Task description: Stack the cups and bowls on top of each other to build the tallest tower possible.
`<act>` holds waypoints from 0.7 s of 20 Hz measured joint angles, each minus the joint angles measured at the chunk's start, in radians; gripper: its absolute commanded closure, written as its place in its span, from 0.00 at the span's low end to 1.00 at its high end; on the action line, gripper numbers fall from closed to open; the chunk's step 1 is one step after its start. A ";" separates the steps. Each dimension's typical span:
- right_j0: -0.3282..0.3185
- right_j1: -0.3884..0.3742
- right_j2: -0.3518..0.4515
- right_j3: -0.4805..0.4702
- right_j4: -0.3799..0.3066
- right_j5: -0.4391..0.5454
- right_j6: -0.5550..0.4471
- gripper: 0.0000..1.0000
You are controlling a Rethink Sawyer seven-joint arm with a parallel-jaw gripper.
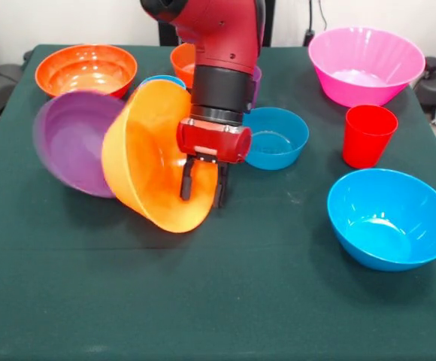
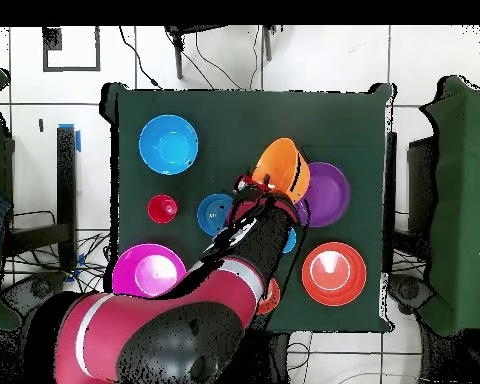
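My gripper (image 1: 203,184) is open at the rim of the large orange bowl (image 1: 146,154), one finger inside and one outside. The bowl is tipped steeply on its side, lower edge near the table, and leans against the tilted purple bowl (image 1: 71,143). From overhead the gripper (image 2: 252,185) is at the orange bowl's (image 2: 284,168) edge, next to the purple bowl (image 2: 329,192). Nothing is stacked in the orange bowl. The light blue cup (image 1: 161,80) and purple cup (image 1: 255,79) peek out behind the arm. The red cup (image 1: 367,135) stands upright at the right.
The small blue bowl (image 1: 276,137) sits just right of the gripper. The large blue bowl (image 1: 390,218) is at the front right and the large pink bowl (image 1: 365,65) at the back right. The red-orange bowl (image 1: 86,69) and small orange bowl (image 1: 182,60) are at the back left.
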 measured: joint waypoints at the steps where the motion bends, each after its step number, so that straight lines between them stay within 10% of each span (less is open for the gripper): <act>1: 0.000 -0.002 0.004 0.006 0.001 -0.021 0.000 0.00; 14: 0.001 -0.003 0.005 0.049 0.142 -0.317 0.000 0.00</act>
